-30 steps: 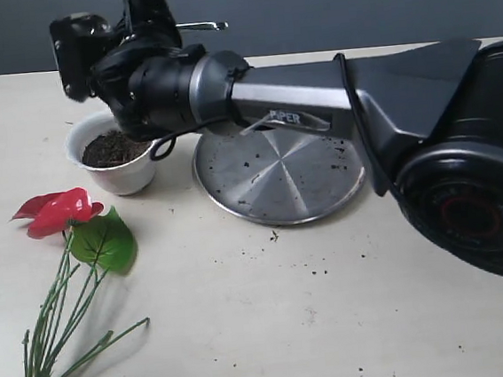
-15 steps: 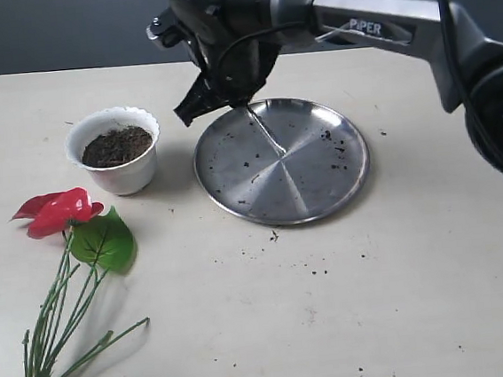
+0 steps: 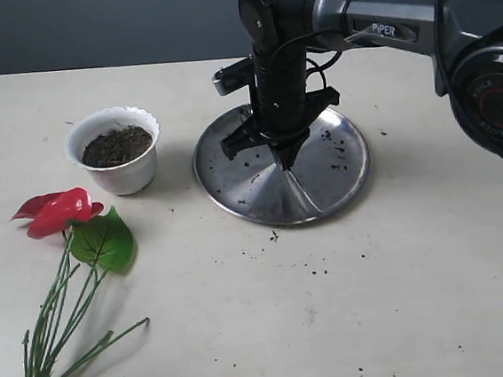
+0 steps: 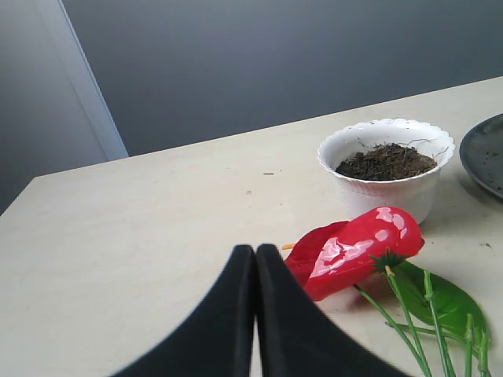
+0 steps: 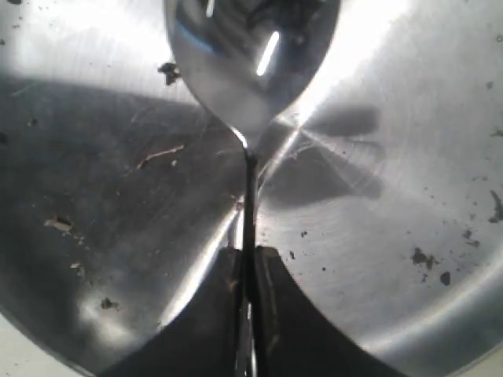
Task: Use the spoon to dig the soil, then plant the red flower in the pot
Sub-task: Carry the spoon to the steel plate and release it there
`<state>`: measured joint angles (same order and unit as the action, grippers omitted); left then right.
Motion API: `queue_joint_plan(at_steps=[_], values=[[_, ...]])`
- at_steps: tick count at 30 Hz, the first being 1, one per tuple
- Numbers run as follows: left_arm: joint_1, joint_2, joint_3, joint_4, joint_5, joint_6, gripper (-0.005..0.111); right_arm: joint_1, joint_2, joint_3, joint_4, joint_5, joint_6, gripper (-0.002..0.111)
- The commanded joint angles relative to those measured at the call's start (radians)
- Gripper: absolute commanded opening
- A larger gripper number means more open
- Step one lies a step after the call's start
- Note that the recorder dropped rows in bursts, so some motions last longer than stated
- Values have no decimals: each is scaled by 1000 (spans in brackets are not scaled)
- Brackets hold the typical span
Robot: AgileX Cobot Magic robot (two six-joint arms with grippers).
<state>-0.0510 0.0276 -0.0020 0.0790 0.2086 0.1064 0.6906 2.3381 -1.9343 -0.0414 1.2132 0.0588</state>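
My right gripper (image 5: pixel 248 251) is shut on the thin handle of the silver spoon (image 5: pixel 251 63). The spoon's head hangs just over the steel plate, and a few soil crumbs show in its bowl. In the exterior view this gripper (image 3: pixel 286 156) points straight down over the plate's middle with the spoon showing below it. To the left stands the white scalloped pot (image 3: pixel 130 175), holding dark soil (image 3: pixel 116 145). The red flower (image 3: pixel 58 212) lies flat on the table in front of the pot, stems trailing toward the near edge. My left gripper (image 4: pixel 255 250) is shut and empty, well above the table and short of the pot (image 4: pixel 389 192).
The round steel plate (image 3: pixel 235 203) sits right of the pot, dotted with soil crumbs (image 5: pixel 428 258). More crumbs are scattered on the table in front of it. The right arm reaches in from the upper right. A grey wall stands behind the table.
The right arm has swung rightward from above the pot to over the plate, and its gripper now points straight down with the spoon. Pot and flower have not moved.
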Motion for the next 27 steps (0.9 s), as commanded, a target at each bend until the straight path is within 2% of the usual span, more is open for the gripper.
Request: queue_joint_plan(at_steps=[1, 10, 12, 18, 27], values=[[-2, -4, 2, -8, -7, -5, 0, -4, 14, -5, -1, -58, -7, -1], [-2, -4, 2, -8, -7, -5, 0, -4, 27, -5, -40, -98, -7, 0], [-2, -4, 2, -8, -7, -5, 0, -4, 27, -5, -47, -99, -7, 5], [-2, -4, 2, -8, -7, -5, 0, -4, 27, -5, -47, -104, -2, 34], [-2, -4, 2, -8, -7, -5, 0, 1, -37, -5, 0, -113, 30, 36]])
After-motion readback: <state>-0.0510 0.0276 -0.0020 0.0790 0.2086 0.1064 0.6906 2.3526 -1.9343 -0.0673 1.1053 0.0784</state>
